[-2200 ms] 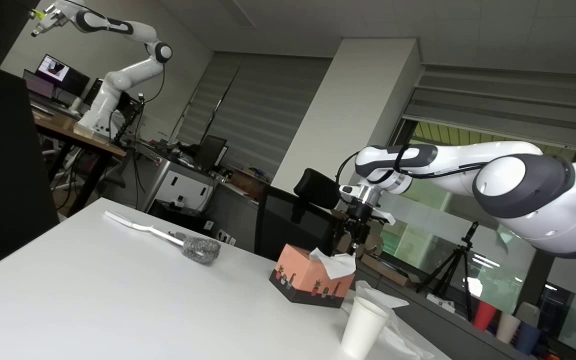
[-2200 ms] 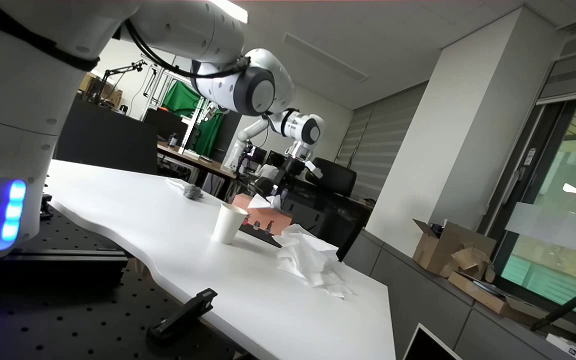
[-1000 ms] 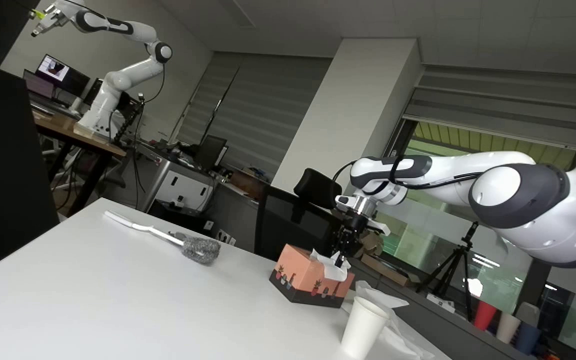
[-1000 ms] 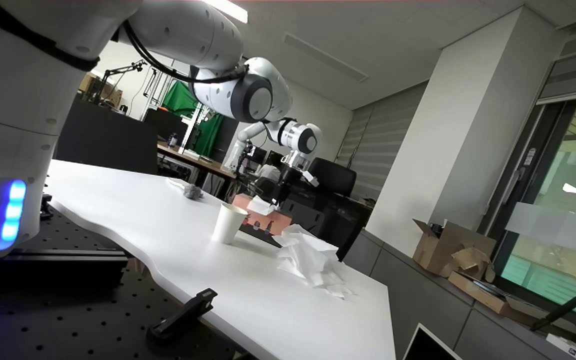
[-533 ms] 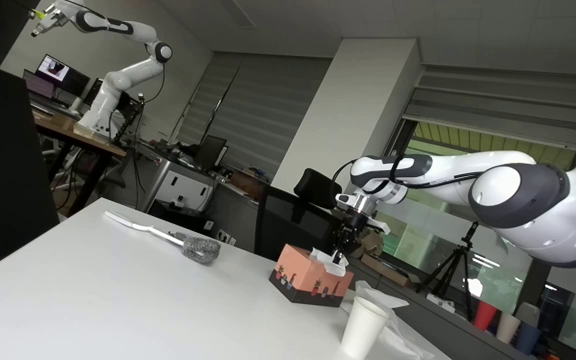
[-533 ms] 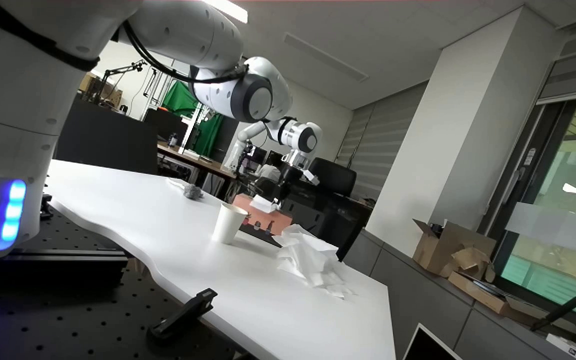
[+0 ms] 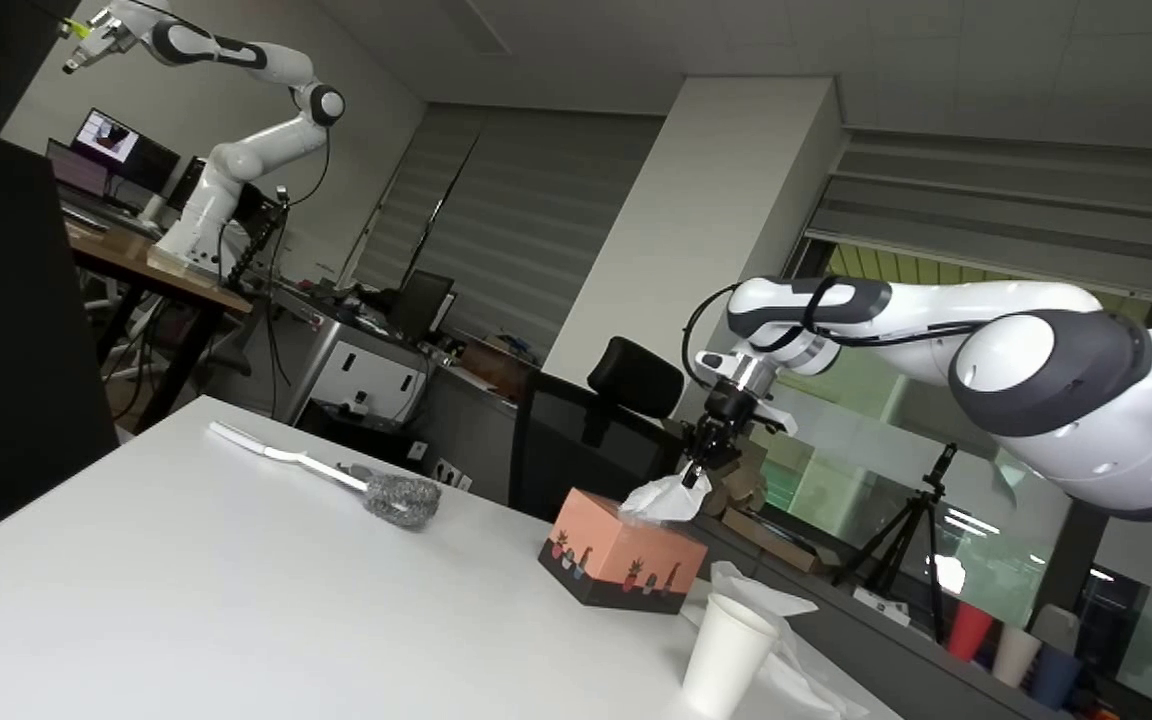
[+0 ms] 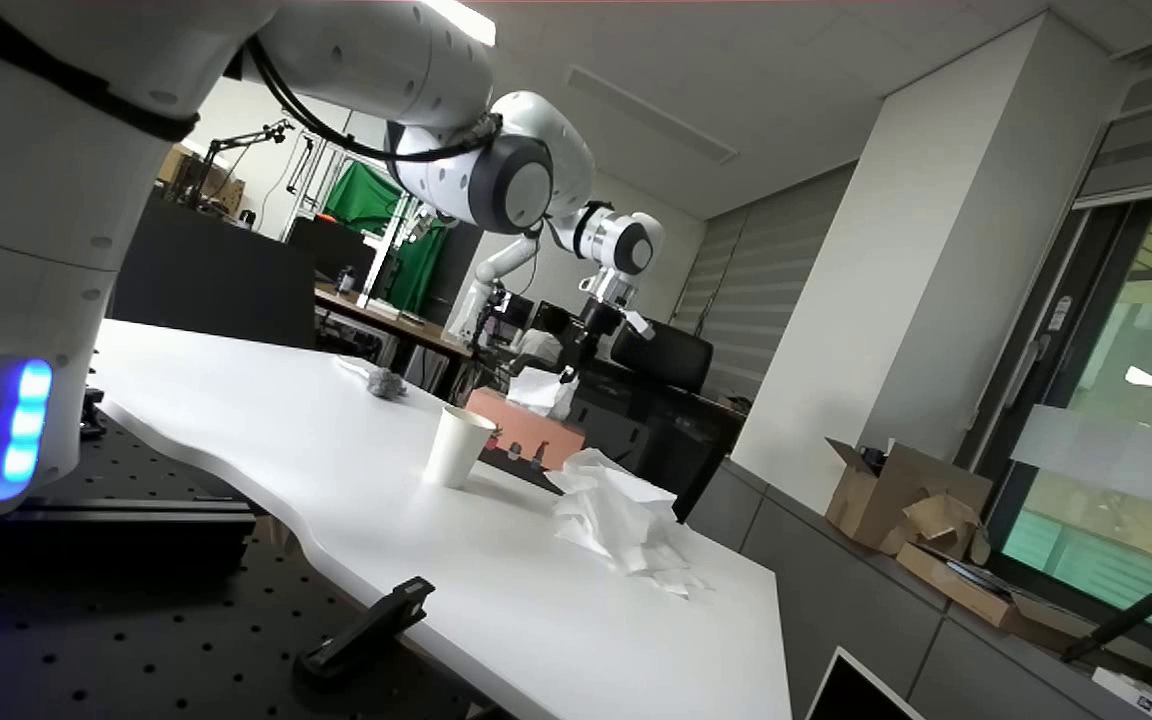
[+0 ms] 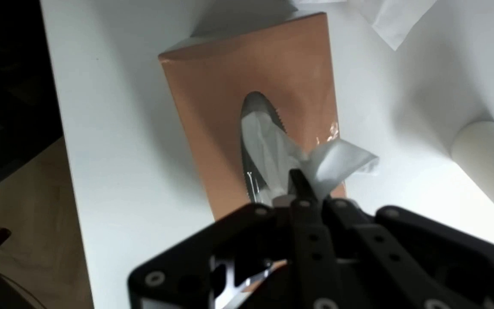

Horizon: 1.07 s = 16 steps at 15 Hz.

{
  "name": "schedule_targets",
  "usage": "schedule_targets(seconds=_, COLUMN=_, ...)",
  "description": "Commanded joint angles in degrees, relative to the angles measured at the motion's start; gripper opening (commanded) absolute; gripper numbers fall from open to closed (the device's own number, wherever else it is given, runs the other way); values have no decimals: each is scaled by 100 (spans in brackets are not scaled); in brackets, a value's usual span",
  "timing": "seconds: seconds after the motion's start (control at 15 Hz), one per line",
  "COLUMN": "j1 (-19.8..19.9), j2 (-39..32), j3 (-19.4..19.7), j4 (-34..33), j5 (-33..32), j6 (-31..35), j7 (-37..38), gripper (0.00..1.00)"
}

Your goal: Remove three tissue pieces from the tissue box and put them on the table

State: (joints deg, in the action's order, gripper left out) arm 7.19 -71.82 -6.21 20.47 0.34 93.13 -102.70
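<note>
Far back at the left in an exterior view, see another robot arm, well apart from the white desk. Nearer, on the desk, find a brush, white in the handle, grey and fluffy at the head. Next, behind the desk, note a black chair. Then come to the tissue box, upright on the desk, salmon-pink above and nearly black below. Over the box, follow a white tissue, inside the slot at its lower end in the wrist view, bunched in the claw higher up. So count the claw as clenched on that tissue, pointing downward just above the box. Farther right, see a white cup standing upright, apart from the box. Near the cup, and just beside the box in both exterior views, find loose tissues on the desk in a crumpled heap, too tangled to count. Last, at the right, see the robot arm carrying the claw, and a tripod beyond.
</note>
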Motion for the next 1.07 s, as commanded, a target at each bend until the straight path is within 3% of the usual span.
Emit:
schedule_targets(seconds=0.0, j1=244, j2=441, j3=-40, j4=30, j5=248, j6=-176, j7=-192, gripper=0)
schedule_targets(seconds=0.6, j1=1360, j2=1133, j3=42, j4=0, j5=615, j6=-107, j7=-23, gripper=0)
schedule_targets(seconds=0.8, j1=1665, j2=976, j3=180, j4=65, j5=561, j6=33, j7=110, gripper=0)
schedule_targets(seconds=1.0, j1=1673, j2=385, j3=307, j4=-148, j5=460, j6=229, j7=48, gripper=0)
